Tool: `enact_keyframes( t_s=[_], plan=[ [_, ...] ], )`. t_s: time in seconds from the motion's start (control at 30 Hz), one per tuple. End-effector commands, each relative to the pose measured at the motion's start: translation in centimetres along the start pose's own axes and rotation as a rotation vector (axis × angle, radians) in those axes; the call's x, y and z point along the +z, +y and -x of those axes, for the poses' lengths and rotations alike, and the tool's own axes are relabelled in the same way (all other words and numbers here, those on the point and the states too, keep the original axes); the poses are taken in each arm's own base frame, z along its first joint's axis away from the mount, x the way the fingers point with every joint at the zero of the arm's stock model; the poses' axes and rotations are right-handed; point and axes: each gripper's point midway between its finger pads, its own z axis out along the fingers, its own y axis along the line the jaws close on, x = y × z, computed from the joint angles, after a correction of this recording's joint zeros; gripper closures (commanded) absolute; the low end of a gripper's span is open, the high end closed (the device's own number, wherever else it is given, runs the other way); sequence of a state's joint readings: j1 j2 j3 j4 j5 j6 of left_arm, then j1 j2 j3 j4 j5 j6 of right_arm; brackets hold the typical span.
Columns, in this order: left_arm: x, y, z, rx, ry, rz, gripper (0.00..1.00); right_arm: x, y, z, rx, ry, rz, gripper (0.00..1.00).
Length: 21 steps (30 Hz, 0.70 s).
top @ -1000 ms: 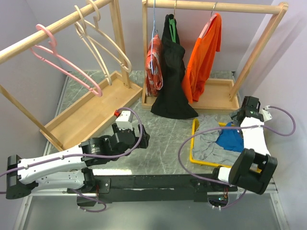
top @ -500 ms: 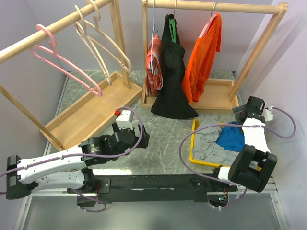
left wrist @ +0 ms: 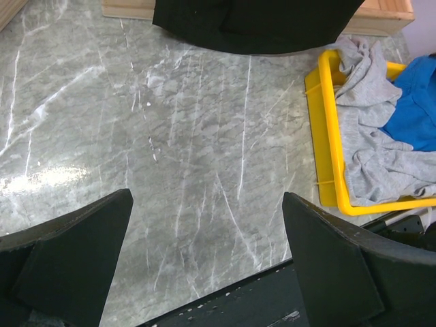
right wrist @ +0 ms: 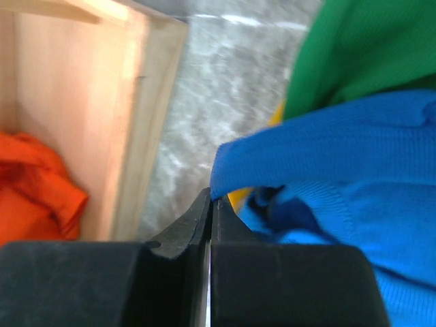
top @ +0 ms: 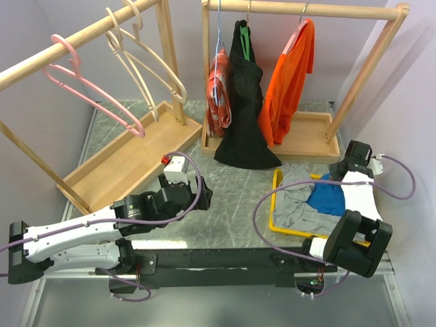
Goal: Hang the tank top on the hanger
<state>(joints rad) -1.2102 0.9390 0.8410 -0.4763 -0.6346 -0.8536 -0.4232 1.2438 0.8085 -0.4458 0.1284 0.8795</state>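
The blue tank top [top: 328, 199] lies bunched in a yellow tray [top: 275, 204] at the right, on top of a grey garment [top: 294, 204]. My right gripper [top: 339, 174] is down at the tray's far side. In the right wrist view its jaws [right wrist: 211, 197] are shut, and the edge of a fold of the tank top [right wrist: 354, 150] meets their very tips. The pink hanger [top: 88, 88] hangs on the left rack's rail, far from both arms. My left gripper [left wrist: 208, 197] stands open over bare marble mid-table, holding nothing; the tank top [left wrist: 417, 102] shows at the right edge of its view.
Two cream hangers [top: 146, 61] hang beside the pink one. The back rack carries a black garment [top: 244, 116], an orange one [top: 289, 82] and a red patterned one [top: 218, 85]. A green garment [right wrist: 354, 48] lies beside the blue fabric. Wooden rack bases [top: 129, 163] edge the table.
The right gripper has closed from wide open to shut at the tank top's edge and shifted slightly. The left arm has not moved.
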Motion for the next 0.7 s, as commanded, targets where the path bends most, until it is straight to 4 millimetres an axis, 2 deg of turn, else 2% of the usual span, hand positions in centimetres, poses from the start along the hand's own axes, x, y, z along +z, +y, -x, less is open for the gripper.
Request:
enact_keyframes(
  t_s=[0.0, 0.07, 0.1, 0.13, 0.17, 0.2, 0.27, 0.3, 0.37, 0.4, 0.47, 0.63, 0.67],
  plan=[
    [-0.8, -0.8, 2.4, -0.039, -0.065, -0.032, 0.01, -4.8, 4.5, 3.7, -0.008, -0.088, 0.135, 1.00],
    [-0.9, -0.8, 2.6, -0.041, -0.070, -0.033, 0.01, -7.9, 5.8, 4.5, -0.037, -0.135, 0.197, 1.00],
    [-1.1, -0.8, 2.8, -0.045, -0.075, -0.038, 0.01, -9.9, 7.0, 5.9, -0.035, -0.188, 0.234, 1.00],
    [-1.1, -0.7, 2.9, -0.045, -0.078, -0.035, 0.01, -12.1, 7.9, 6.4, -0.052, -0.223, 0.279, 1.00],
    [-1.2, -0.7, 3.1, -0.045, -0.082, -0.035, 0.01, -13.3, 8.0, 6.6, -0.059, -0.238, 0.285, 1.00],
    [-1.2, -0.7, 3.2, -0.047, -0.086, -0.032, 0.00, -16.0, 8.9, 8.3, -0.043, -0.298, 0.324, 1.00],
    [-1.4, -0.8, 3.6, -0.045, -0.090, -0.036, 0.01, -18.2, 9.3, 9.0, -0.050, -0.317, 0.347, 1.00],
    [-1.5, -0.8, 3.8, -0.046, -0.097, -0.037, 0.01, -20.4, 10.1, 10.1, -0.042, -0.350, 0.391, 1.00],
    [-1.8, -1.1, 4.3, -0.048, -0.105, -0.044, 0.01, -22.7, 10.9, 10.7, -0.058, -0.370, 0.450, 1.00],
    [-2.0, -1.2, 4.8, -0.050, -0.115, -0.048, 0.01, -24.9, 11.5, 11.4, -0.065, -0.400, 0.504, 1.00],
    [-2.1, -1.4, 5.0, -0.047, -0.119, -0.051, 0.01, -27.8, 12.1, 12.4, -0.060, -0.439, 0.564, 1.00],
    [-2.2, -1.9, 6.0, -0.043, -0.133, -0.054, 0.01, -34.0, 12.7, 14.0, -0.055, -0.552, 0.716, 1.00],
    [-2.2, -2.0, 6.0, -0.042, -0.135, -0.052, 0.01, -36.0, 13.1, 14.5, -0.054, -0.580, 0.766, 1.00]
  ],
)
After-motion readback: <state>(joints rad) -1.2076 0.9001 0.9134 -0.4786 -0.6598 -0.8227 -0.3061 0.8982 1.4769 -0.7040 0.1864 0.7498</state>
